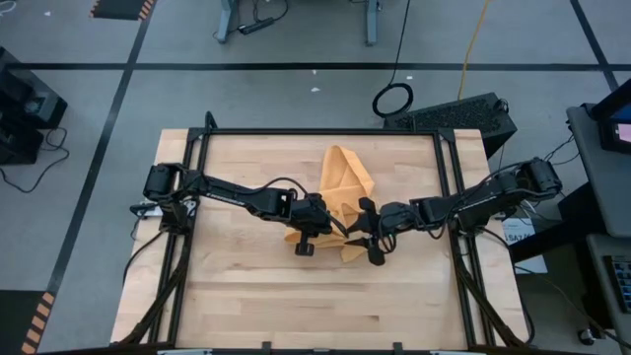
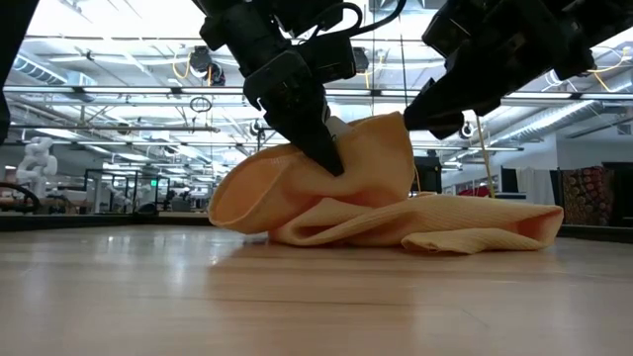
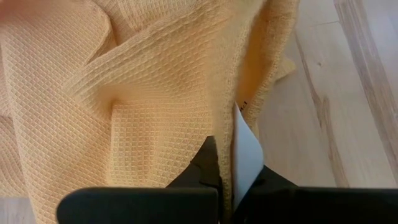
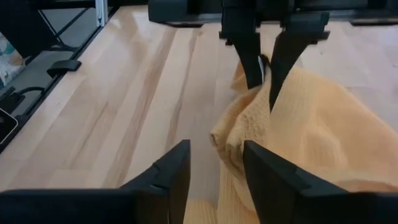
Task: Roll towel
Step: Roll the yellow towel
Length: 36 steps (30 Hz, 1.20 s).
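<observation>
Looking down from above, most of the towel's near end is hidden under the two arms meeting over it, so how it's folded there is hard to make out. It sits crumpled roughly mid-worktop, one tongue of cloth stretching toward the far edge.

On the towel's left, the left gripper has its fingers pinched shut on a fold of cloth, lifting it into a hump. A small white tag pokes out by the pinch; the fingertips themselves show on the outside of the fold.

On the towel's right, the right gripper hovers at the cloth's near edge. Its fingers are spread apart with some of the towel showing between them. From table height its tips are cut off by the cloth hump.
</observation>
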Tool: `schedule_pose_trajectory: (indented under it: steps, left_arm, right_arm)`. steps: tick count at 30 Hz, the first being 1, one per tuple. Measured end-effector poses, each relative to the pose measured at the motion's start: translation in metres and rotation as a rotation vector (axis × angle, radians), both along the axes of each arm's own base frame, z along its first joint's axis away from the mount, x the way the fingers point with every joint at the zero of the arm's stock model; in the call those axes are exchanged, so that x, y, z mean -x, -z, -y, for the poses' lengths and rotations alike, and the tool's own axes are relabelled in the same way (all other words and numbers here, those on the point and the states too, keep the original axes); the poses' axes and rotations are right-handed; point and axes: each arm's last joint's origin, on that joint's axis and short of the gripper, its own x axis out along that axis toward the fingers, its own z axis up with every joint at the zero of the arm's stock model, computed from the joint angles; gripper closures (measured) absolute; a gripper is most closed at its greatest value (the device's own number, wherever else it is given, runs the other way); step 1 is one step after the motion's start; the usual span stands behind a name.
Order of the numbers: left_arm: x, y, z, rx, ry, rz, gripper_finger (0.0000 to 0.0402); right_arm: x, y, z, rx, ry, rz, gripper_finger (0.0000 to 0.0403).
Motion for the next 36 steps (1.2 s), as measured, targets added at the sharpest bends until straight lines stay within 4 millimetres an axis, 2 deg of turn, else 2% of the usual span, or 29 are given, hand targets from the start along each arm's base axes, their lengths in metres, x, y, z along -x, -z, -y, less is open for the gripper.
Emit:
schedule_pose_trajectory:
  steps: [11, 32, 36]
  left_arm:
    - [0.0000, 0.0000, 0.0000, 0.000, 0.000, 0.000, 0.0399]
    - [-0.0003, -0.0002, -0.0013, 0.055, -0.062, -0.002, 0.0399]
    - [-0.0003, -0.0002, -0.0014, 0.056, -0.062, -0.002, 0.0399]
  right_arm:
    - [-0.0055, 0.0061, -0.0007, 0.008, 0.009, 0.009, 0.0292]
    - [-0.0066, 0.0044, 0.0011, 0.054, 0.066, 0.036, 0.0294]
    - [-0.0067, 0.0043, 0.0017, 0.067, 0.083, 0.038, 0.0313]
